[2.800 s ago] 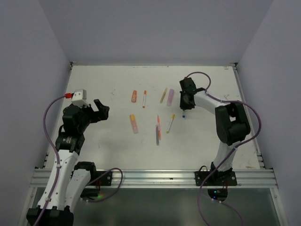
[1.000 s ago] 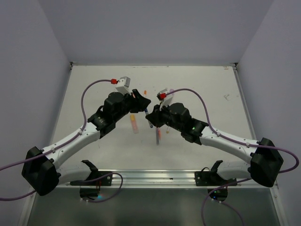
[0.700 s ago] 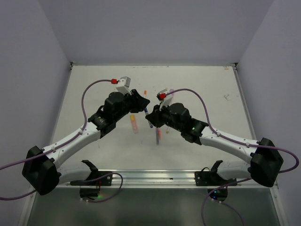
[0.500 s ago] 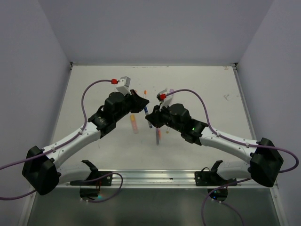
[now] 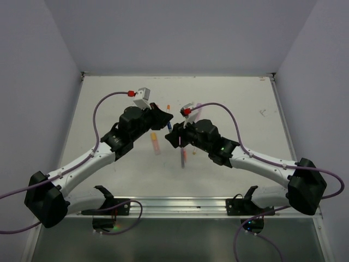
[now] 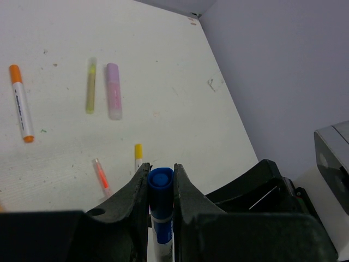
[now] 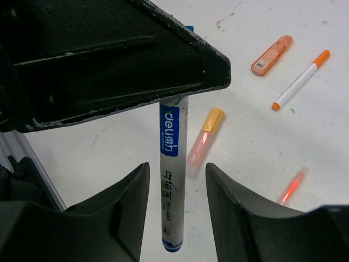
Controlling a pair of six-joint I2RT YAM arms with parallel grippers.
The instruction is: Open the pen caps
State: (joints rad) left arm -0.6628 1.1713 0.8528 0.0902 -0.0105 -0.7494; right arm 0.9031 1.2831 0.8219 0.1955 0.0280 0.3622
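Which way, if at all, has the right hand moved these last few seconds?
Yes. The right hand moved left, away from the lilac highlighter, toward the pink highlighter.

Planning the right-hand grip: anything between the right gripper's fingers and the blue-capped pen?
Nothing visible. The pen hangs in the open gap of the right gripper, touching neither of its fingers. The left gripper is shut on the blue cap at the other end.
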